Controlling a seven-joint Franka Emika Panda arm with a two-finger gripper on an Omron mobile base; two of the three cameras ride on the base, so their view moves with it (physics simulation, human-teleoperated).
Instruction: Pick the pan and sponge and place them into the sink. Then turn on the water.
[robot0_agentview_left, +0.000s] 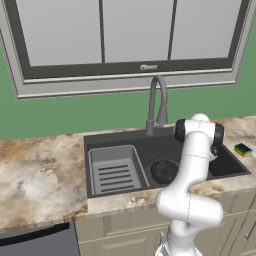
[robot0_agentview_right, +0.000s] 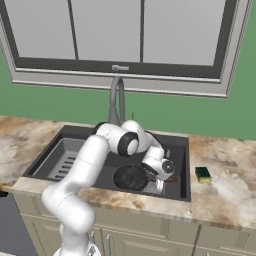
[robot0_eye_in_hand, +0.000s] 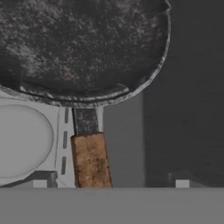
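Note:
The black pan (robot0_agentview_right: 131, 177) lies flat on the floor of the sink (robot0_agentview_right: 80, 134), right of the middle; the arm hides part of the pan (robot0_agentview_left: 161, 171) in the left base view. Its brownish handle (robot0_eye_in_hand: 90, 161) points toward my hand. My gripper (robot0_eye_in_hand: 111, 180) hangs low in the basin over that handle, open, with its fingertips (robot0_eye_in_hand: 178, 180) wide on either side and not touching it. From the right base view the gripper (robot0_agentview_right: 159, 186) sits at the pan's right edge. The yellow and green sponge (robot0_agentview_left: 243, 149) rests on the counter right of the sink. No water runs from the faucet (robot0_agentview_left: 156, 100).
The grey ribbed rack insert (robot0_agentview_left: 115, 171) fills the sink's left part. A light grey drain grate (robot0_eye_in_hand: 24, 140) shows under the pan's rim. Marble counter (robot0_agentview_left: 35, 175) spreads left of the basin, with a window (robot0_agentview_left: 130, 30) on the green wall behind.

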